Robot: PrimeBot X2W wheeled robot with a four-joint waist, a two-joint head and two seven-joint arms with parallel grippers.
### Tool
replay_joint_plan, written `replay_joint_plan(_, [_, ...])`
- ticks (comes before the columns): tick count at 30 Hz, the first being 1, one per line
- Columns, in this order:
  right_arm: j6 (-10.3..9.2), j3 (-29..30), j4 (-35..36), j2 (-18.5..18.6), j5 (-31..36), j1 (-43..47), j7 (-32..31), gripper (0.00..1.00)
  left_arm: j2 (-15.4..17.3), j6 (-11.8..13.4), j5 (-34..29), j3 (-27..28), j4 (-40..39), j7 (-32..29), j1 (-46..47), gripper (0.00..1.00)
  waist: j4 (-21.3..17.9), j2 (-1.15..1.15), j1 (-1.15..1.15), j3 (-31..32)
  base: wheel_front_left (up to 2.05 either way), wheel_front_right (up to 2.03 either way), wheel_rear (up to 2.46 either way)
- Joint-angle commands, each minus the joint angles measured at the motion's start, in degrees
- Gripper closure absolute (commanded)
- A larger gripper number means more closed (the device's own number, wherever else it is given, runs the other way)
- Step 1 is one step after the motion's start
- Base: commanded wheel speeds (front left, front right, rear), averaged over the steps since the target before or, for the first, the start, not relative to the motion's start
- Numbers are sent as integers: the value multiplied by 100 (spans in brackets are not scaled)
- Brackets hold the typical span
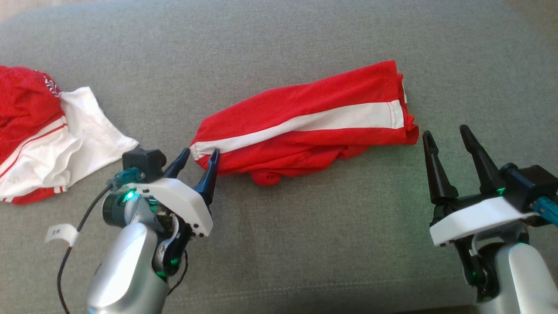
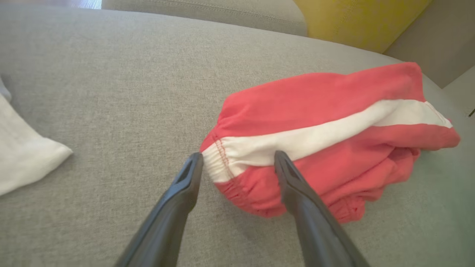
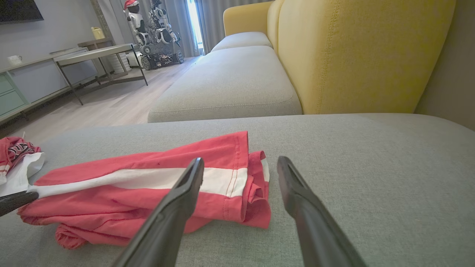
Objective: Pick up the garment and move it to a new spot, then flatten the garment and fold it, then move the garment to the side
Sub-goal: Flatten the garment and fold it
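Now both jaws gape, one at each end of the garment

Your left gripper (image 1: 201, 151) leans in low from the lower left, forearm angled up and to the right, its fingers spread wide and holding nothing. Its tips bracket the gathered end of the red garment (image 1: 305, 126). In the left wrist view one finger sits just off the fabric's edge and the other over the white stripe; you cannot tell whether either touches cloth. Your right gripper (image 1: 445, 131) stands at the lower right, fingers pointing up the head view, likewise released and empty, near the garment's hemmed end but apart from it. The garment lies loosely folded, long and slanted, midway across the grey cushion (image 1: 279, 261). Well to its left a second red-and-white garment (image 1: 39, 131) lies crumpled. A white tag (image 1: 61, 233) shows just beside your left forearm. Behind the cushion rises a yellow backrest (image 3: 352, 55).
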State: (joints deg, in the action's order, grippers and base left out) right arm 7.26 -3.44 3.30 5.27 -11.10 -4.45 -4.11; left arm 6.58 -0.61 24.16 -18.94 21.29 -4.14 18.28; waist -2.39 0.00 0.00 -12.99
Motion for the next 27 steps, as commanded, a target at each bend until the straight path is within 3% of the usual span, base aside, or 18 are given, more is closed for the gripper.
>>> replay_joint_plan(1, [23,-125,190,-1,-52,-191,-12,0,51,-39,32,216,-154,11,311,0,1,0,0,-9,0,0,0])
replay_joint_plan(5, [23,-125,196,3,-58,-218,-23,0,51,-85,82,210,-101,51,343,0,19,0,0,-33,0,0,0])
replay_joint_plan(6, [23,-123,201,5,-57,-225,-26,0,49,-104,104,206,-90,52,344,25,27,0,0,-33,0,0,0])
replay_joint_plan(7, [23,-122,205,8,-55,-230,-29,0,52,-122,117,201,-82,57,347,61,32,0,0,-34,0,0,0])
replay_joint_plan(9, [23,-119,211,9,-65,-239,-35,0,61,-156,133,184,-69,71,356,100,46,0,0,-34,0,0,0])
replay_joint_plan(20, [23,155,112,71,-118,-331,-46,0,130,-158,43,110,-140,323,428,100,116,0,0,-39,0,0,0])
replay_joint_plan(27, [23,349,-521,313,-325,-689,-311,0,146,-148,1,66,-312,437,524,100,238,0,0,-182,0,0,0])
